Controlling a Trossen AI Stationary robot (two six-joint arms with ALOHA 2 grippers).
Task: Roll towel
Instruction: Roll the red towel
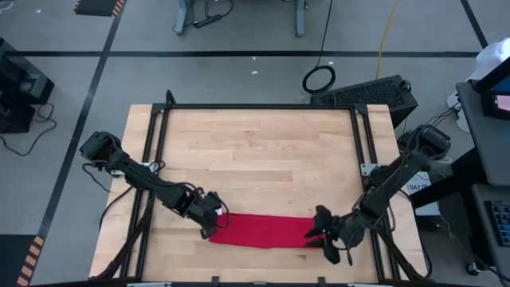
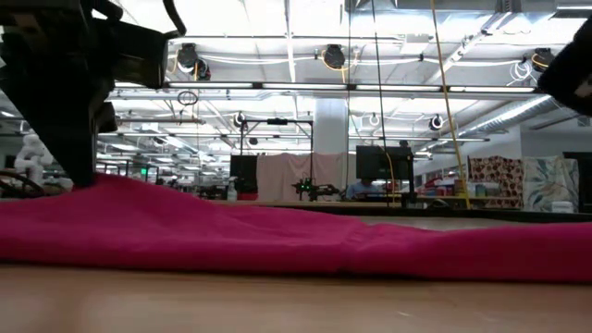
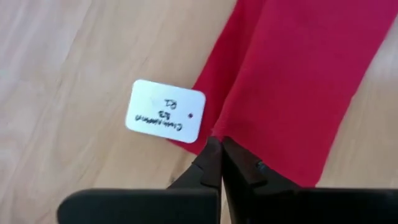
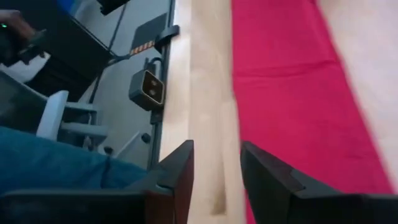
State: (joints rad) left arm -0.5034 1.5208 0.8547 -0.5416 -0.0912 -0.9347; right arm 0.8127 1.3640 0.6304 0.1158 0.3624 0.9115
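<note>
The red towel (image 1: 263,231) lies as a long narrow folded strip along the table's near edge, running left to right. A white tag (image 3: 165,111) sticks out at its left end. My left gripper (image 1: 211,227) is shut at that left end, beside the tag. My right gripper (image 1: 319,237) stands open at the towel's right end. In the right wrist view one finger (image 4: 273,180) is over the red cloth (image 4: 286,93) and the other is over bare wood. My left gripper pinches the towel's left end edge (image 3: 214,132) between its two fingertips, right beside the tag, coming steeply from above. That end rises into a low hump (image 2: 102,185) under the fingers; the rest of the strip lies flat on the table. My right gripper is not touching the cloth.
A black metal frame (image 1: 159,127) borders the wooden table. Bare wood (image 1: 255,159) fills the space beyond the towel. A small camera box (image 4: 148,87) sits at the table's near edge, and a person's leg in jeans (image 4: 56,165) shows just beyond it.
</note>
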